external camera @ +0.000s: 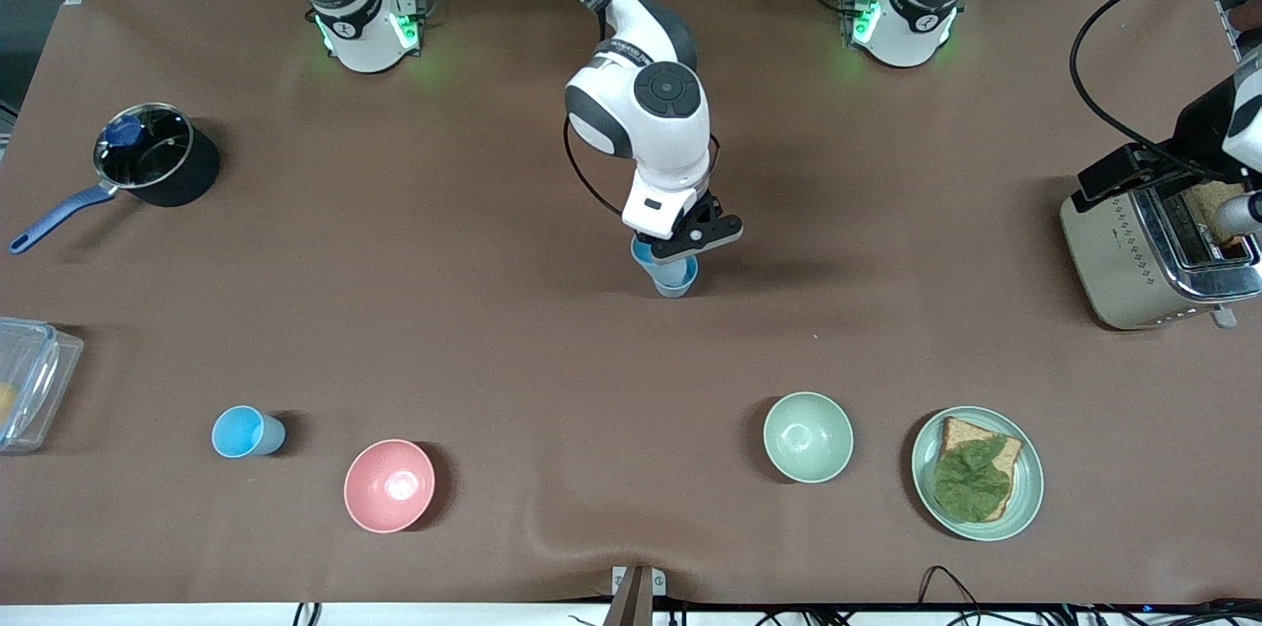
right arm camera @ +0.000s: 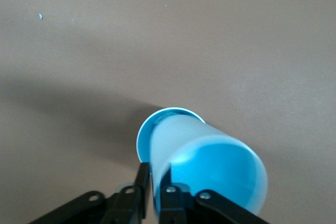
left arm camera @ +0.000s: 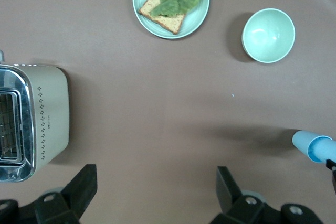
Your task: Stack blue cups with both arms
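Right wrist view shows the right gripper (right arm camera: 152, 184) pinching the rim of a blue cup (right arm camera: 210, 169) nested in another at mid-table, well apart from the toaster (external camera: 1154, 256), where the left gripper (left arm camera: 155, 190) waits wide open and empty; light, slick, thin plastic, so grip the rim wall gently.

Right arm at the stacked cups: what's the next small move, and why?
Probably open the right gripper to let go: its fingers pinch the wall of the upper cup, which already sits nested in the lower cup on the table. Left gripper waits open near the toaster.
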Robot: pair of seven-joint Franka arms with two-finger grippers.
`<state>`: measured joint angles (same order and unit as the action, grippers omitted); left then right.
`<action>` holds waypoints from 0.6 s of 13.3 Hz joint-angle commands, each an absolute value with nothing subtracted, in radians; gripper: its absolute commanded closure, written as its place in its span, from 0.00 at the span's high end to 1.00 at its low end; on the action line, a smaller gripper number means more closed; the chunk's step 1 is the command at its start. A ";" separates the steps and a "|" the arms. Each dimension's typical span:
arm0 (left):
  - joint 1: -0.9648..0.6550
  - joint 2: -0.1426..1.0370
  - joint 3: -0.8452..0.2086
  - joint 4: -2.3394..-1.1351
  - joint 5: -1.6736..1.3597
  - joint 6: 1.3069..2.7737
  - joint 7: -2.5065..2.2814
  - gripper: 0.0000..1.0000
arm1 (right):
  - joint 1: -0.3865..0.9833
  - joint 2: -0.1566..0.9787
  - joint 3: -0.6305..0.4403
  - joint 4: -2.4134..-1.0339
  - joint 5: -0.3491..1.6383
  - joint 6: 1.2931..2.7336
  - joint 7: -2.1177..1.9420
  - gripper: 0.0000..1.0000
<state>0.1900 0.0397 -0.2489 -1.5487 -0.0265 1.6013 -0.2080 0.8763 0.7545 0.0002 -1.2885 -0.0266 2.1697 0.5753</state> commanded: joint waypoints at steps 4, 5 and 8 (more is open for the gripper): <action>0.030 0.028 -0.140 -1.554 -0.037 1.588 -0.209 1.00 | 0.891 0.750 -0.009 -1.253 -0.041 2.149 0.715 1.00; -0.012 0.035 -0.079 -1.540 -0.037 1.589 -0.203 1.00 | 0.881 0.735 -0.011 -1.253 -0.037 2.123 0.712 1.00; -0.023 0.035 -0.069 -1.546 -0.037 1.589 -0.202 1.00 | 0.809 0.642 -0.011 -1.264 -0.032 1.956 0.692 1.00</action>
<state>-0.0051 0.0386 -0.0848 -1.5488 -0.0265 1.5995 -0.2081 0.8634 0.7231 -0.0218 -1.2411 -0.0271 2.0428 0.6912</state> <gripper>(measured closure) 0.000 0.000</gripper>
